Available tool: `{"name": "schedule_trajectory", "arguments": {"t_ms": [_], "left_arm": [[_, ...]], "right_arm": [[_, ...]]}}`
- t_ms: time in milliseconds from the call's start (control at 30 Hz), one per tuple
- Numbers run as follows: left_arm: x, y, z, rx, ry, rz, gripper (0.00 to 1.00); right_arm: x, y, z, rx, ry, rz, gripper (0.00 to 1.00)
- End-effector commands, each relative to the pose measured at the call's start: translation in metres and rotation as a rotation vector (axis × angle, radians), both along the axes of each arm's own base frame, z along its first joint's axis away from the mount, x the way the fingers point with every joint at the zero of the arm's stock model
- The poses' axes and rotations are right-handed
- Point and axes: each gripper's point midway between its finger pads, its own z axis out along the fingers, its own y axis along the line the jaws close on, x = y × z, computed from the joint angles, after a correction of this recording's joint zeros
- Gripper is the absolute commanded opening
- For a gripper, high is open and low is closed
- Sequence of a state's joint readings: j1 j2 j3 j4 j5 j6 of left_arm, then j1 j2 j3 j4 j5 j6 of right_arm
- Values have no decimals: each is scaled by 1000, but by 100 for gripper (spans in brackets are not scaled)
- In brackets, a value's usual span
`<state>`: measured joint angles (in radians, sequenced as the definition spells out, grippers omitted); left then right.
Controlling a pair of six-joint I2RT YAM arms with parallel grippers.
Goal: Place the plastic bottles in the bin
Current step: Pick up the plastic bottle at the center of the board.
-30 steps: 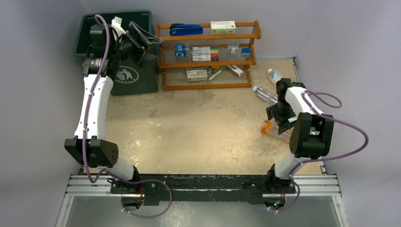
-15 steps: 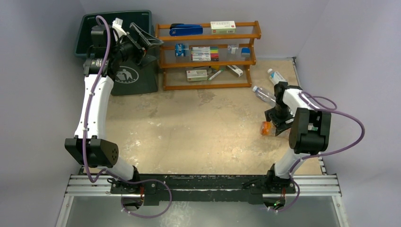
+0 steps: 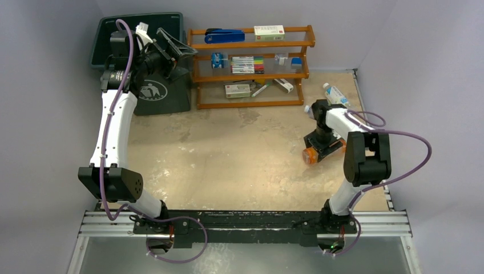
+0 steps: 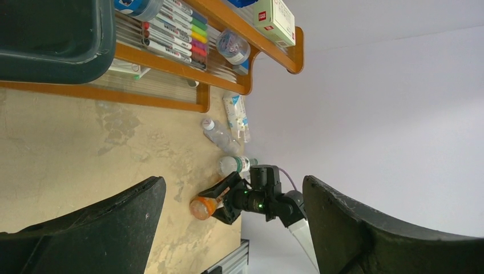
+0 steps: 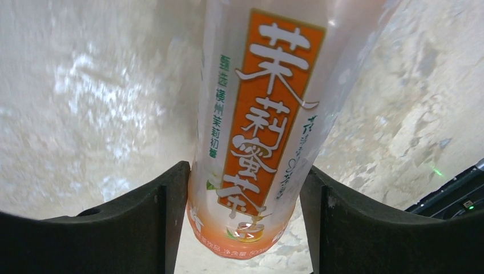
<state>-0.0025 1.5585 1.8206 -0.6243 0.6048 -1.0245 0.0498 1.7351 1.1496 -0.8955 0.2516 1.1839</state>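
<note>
Clamping the orange-labelled bottle [image 5: 257, 142] from both sides, the right fingers [image 5: 131, 228] are dark, curved plastic pads pressed against its smooth translucent wall, which fills the whole gap between them. White characters run down the label's orange band, and the bottle's rounded end glows pale orange. Seen from above, this bottle [image 3: 310, 154] lies on its side on the mottled, scuffed beige surface [image 3: 240, 165], out in front of the right end of the wooden rack [image 3: 251, 103]. A clear bottle [image 3: 334, 93] with a white cap and a blue-and-white label lies just off that same end of the rack, and another clear one [image 4: 218, 135] lies between it and the held bottle. The bin [image 3: 171, 97], a dark green rectangular plastic box with a white round logo on its front, stands just beside the rack's left end. Above the bin's front corner nearest the rack, the left fingers [image 4: 103, 228] stand wide apart with nothing between them.
</note>
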Motion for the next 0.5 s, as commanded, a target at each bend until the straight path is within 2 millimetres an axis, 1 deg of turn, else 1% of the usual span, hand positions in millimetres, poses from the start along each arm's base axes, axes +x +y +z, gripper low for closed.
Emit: {"name": "schedule_trajectory", "arguments": {"t_ms": [0,100,167,367,467], "left_arm": [[-6,-2,14,26,-62,-12,89],[-6,-2,14,26,-62,-11,89],[-7,-1,15,28,-63,-11,89],[-8,-2,16,28,-64,-15,90],[-9,-2,15,27,-64,-17,90]], "right_arm": [[-1,36,-8,65,18,54,50],[6,53,-5,74,6,113,44],[14,66,0,78,-13,171,41],[42,107,25,110,-106,387,29],[53,131,39,164,-171,502,24]]}}
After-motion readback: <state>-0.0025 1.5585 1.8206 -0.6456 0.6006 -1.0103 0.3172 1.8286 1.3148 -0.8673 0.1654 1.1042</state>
